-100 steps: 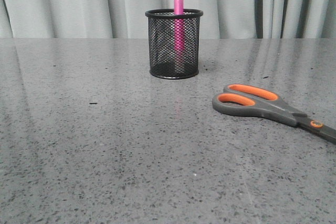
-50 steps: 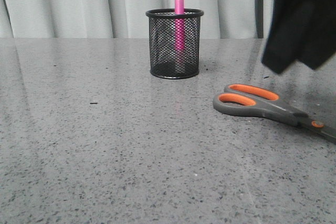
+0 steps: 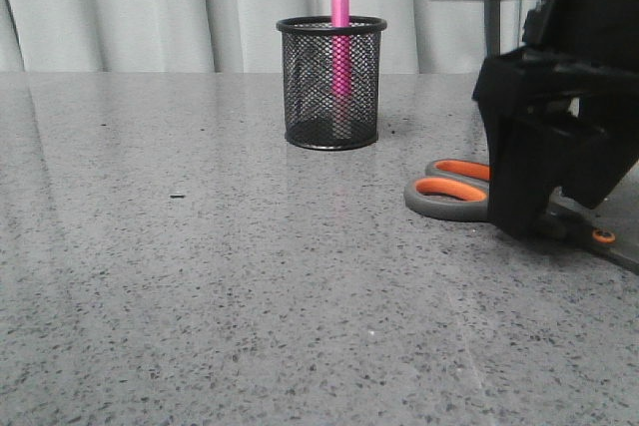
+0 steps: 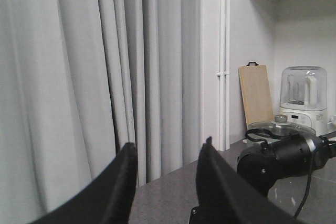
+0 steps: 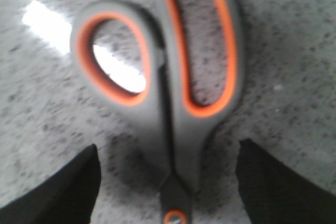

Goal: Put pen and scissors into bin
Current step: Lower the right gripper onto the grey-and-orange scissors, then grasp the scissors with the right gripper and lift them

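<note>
The magenta pen [image 3: 340, 42] stands upright inside the black mesh bin [image 3: 331, 84] at the table's far middle, its whitish cap above the rim. The scissors [image 3: 454, 192] lie flat at the right, with orange-lined grey handles and an orange pivot dot [image 3: 602, 236]. My right gripper [image 3: 544, 216] is open and low over the scissors' neck, hiding their middle. In the right wrist view the scissors [image 5: 176, 82] lie between the wide-open fingers [image 5: 63, 187], untouched; the gripper's midpoint [image 5: 167, 182] is near the pivot. My left gripper [image 4: 167, 153] is open and empty, facing a curtain.
Grey speckled table [image 3: 200, 276] with a pale curtain behind. A small dark speck [image 3: 177, 196] lies at the left. In the left wrist view a blender [image 4: 303, 98], a wooden board [image 4: 257, 95] and the other arm's black joint [image 4: 283, 158] stand off to the side.
My right arm has come down from the upper right onto the scissors, now covering their middle. The pen, bin and scissors have not moved.
</note>
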Controlling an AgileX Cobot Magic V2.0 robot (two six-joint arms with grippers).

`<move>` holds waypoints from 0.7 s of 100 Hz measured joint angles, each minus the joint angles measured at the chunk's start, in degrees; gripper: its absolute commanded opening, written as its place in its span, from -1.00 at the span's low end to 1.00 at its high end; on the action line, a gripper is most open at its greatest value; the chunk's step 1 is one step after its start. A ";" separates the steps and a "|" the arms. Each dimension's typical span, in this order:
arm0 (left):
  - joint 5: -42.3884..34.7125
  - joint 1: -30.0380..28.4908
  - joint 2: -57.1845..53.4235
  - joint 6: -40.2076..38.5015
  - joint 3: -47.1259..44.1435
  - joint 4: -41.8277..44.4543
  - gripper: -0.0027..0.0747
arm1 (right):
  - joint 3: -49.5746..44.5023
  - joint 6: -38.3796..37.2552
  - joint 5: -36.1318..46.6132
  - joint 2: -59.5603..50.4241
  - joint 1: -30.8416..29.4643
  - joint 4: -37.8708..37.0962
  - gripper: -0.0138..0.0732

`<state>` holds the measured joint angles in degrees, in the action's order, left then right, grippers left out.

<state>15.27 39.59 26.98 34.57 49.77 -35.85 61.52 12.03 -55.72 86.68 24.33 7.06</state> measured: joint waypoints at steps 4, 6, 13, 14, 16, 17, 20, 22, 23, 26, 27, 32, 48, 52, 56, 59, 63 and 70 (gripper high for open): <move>0.00 0.00 0.00 0.00 0.00 -0.07 -0.31 | 0.00 -0.44 0.32 0.50 0.00 -0.39 0.44; 0.00 0.00 0.00 0.00 0.00 -0.07 -0.31 | 0.00 -0.53 0.57 0.85 0.00 -0.56 0.44; 0.00 0.00 0.00 0.00 0.00 -0.07 -0.31 | 0.33 -0.89 0.86 1.47 0.00 -0.92 0.44; 0.00 0.00 0.00 0.00 0.00 -0.18 -0.31 | 0.44 -0.93 0.86 1.47 0.00 -0.92 0.44; 0.00 0.00 0.00 -0.03 0.00 -0.13 -0.31 | 0.49 -1.04 0.86 1.67 0.00 -1.05 0.44; 0.00 0.00 0.00 -0.03 0.00 -0.13 -0.31 | 0.52 -1.04 0.75 1.74 0.00 -1.05 0.44; 0.00 0.00 0.00 -0.13 0.00 -0.13 -0.31 | 0.76 -1.06 0.62 1.99 0.00 -1.15 0.43; 0.00 0.00 0.00 -0.12 0.00 -0.13 -0.31 | 0.91 -1.17 0.46 2.17 0.00 -1.15 0.40; 0.00 0.00 0.00 -0.12 0.00 -0.13 -0.31 | 0.90 -1.17 0.31 2.37 0.00 -1.19 0.38; 0.00 0.00 0.00 -0.12 0.00 -0.13 -0.31 | 1.14 -1.17 0.04 2.64 0.00 -1.31 0.28; 0.00 0.00 0.00 -0.12 0.00 -0.13 -0.31 | 1.12 -1.17 0.04 2.76 0.00 -1.44 0.25; 0.00 0.00 0.00 -0.12 0.00 -0.21 -0.31 | 1.33 -1.17 -0.36 3.43 0.00 -1.98 -0.03; 0.00 0.00 0.00 -0.15 0.00 -0.21 -0.31 | 1.71 -1.17 -0.37 4.10 -0.12 -3.41 -0.83; 0.00 0.00 0.00 -0.15 0.00 -0.21 -0.31 | 1.87 -1.17 -0.37 4.10 -0.12 -3.41 -0.83; 0.00 0.00 0.00 -0.15 0.00 -0.21 -0.31 | 2.09 -1.17 -0.51 4.10 -0.12 -3.41 -0.83; 0.00 0.00 0.00 -0.24 0.00 -0.21 -0.31 | 2.54 -1.17 -0.81 3.93 -0.12 -3.41 -0.83; 0.00 0.00 0.00 -0.24 0.00 -0.21 -0.31 | 3.41 -1.17 -1.31 3.71 -0.12 -3.41 -0.83; 0.12 0.00 0.00 -0.24 0.00 -0.27 -0.31 | 5.55 -1.28 -2.56 3.27 -0.12 -2.78 -0.83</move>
<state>15.40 39.59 26.98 34.33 49.77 -36.12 67.07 10.75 -58.27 89.95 24.21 4.27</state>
